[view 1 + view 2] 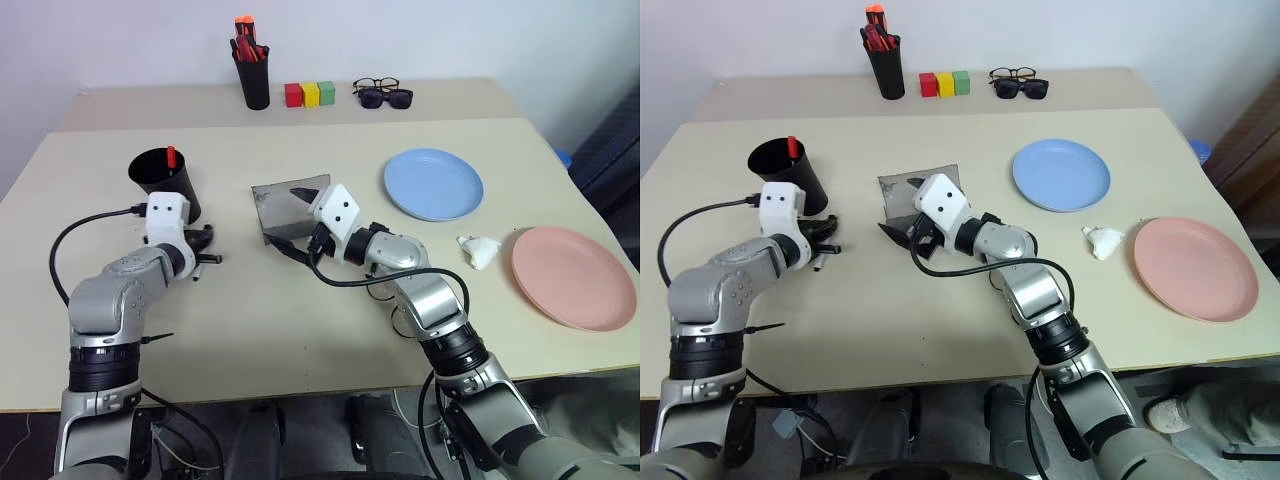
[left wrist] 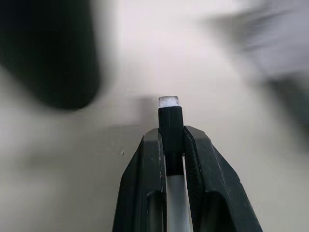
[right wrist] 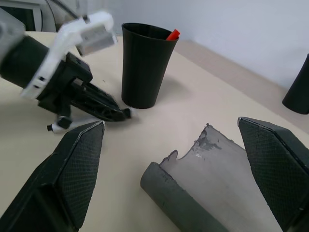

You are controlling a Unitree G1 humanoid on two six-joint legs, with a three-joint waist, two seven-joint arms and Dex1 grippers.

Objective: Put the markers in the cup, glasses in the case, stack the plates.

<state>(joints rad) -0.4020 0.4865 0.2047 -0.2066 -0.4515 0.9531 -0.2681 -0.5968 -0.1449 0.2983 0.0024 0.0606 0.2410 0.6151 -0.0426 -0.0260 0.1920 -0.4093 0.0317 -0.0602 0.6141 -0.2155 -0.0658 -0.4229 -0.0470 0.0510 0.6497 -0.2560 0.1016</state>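
At nine o'clock on the surface (image 1: 330, 330), the left gripper (image 1: 207, 250) is seen clamped on the white-bodied marker (image 2: 172, 159), its black cap protruding past the fingertips; the marker lies low, at or just above the surface, just beside the black cup (image 1: 165, 182). A red marker (image 1: 171, 156) is already seen standing in the cup. At centre, the right gripper (image 3: 174, 159) is held with jaws spread wide, empty, over the open grey case (image 1: 288, 205). The wire-rimmed glasses can be made out. The blue plate (image 1: 433, 184) lies at two o'clock and the pink plate (image 1: 574, 276) at three o'clock, well apart, unstacked.

Risks noted:
- The marker is pinched near its capped end, so most of its length trails behind; it may pivot in the grip on lifting.
- The cup stands very near the gripper; a low lift could knock it over and spill the red marker.
- The cup rim may be struck by the marker tip if the tilt is misjudged.
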